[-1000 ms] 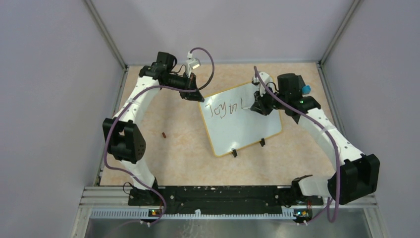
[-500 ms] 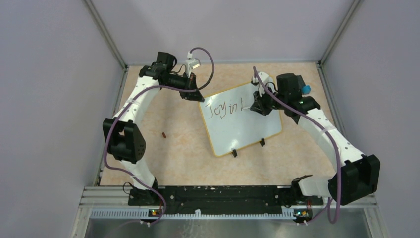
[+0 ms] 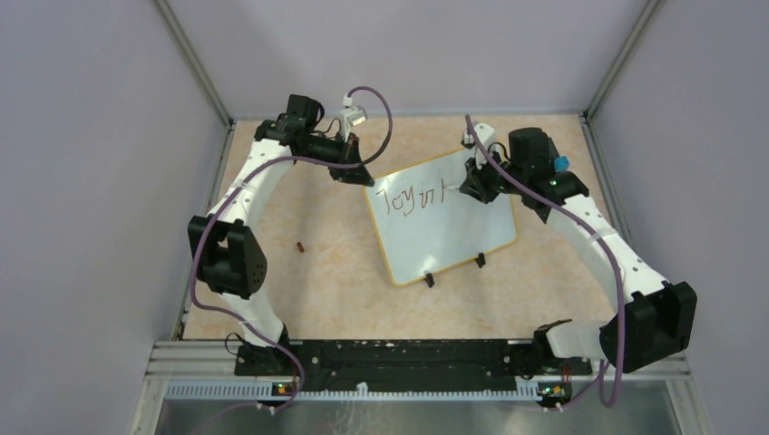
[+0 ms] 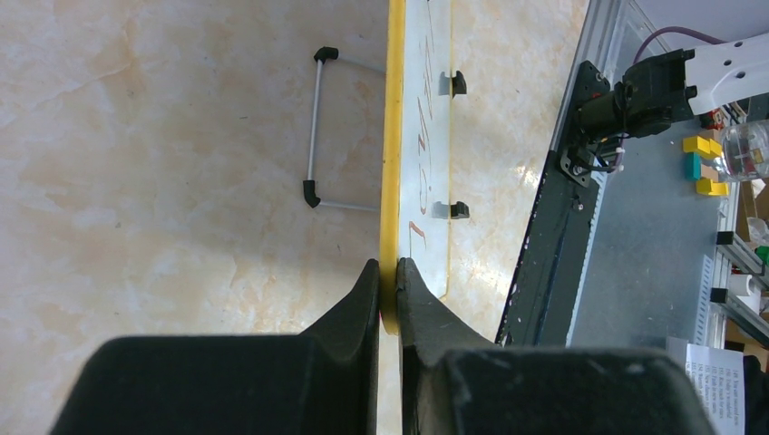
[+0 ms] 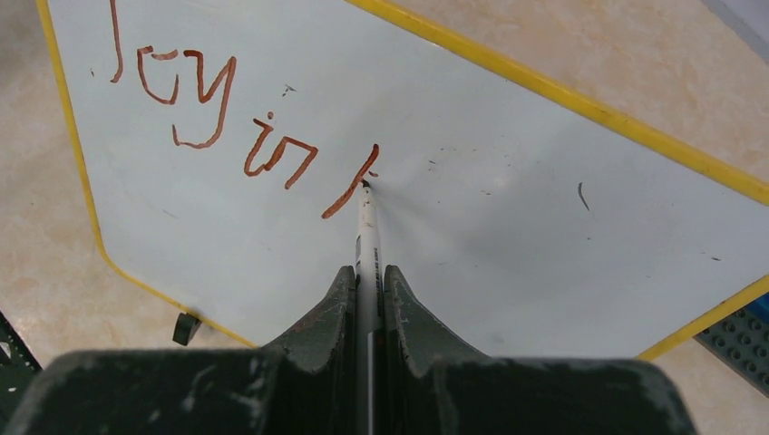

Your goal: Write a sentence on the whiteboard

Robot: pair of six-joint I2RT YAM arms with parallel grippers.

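1. Down at the near edge of the table (image 3: 335, 272), nothing has stirred. The small brown bit (image 3: 300, 246) lying on the tabletop left of the board is where it was a second ago.
2. A little farther out, the whiteboard (image 3: 444, 231) sits right of centre, turned at an angle, with its two black clip feet (image 3: 429, 280) on the edge nearest the arms. It has not slid over the last second.
3. At the board's far left corner, the left gripper (image 4: 388, 267) is pinched narrow on the yellow rim (image 4: 392, 136), same spot as before. To my eye it is simply steadying the board.
4. The change is on the right. The right gripper (image 5: 365, 272), with its jaws closed tight on a thin white marker (image 5: 365, 227), has crept away from the arms toward the board's far edge. The marker tip now rests on the board partway along a long slanted stroke (image 5: 349, 192) just past the last word.
5. Along the far part of the board, the sentence (image 3: 413, 200) so far reads "Joy in" in red-brown, plus that single stroke.
6. I take the stroke for the stem of the next letter, so a third word is only just begun.
7. Most of the board nearer the arms is bare, so the writing looks well short of done.
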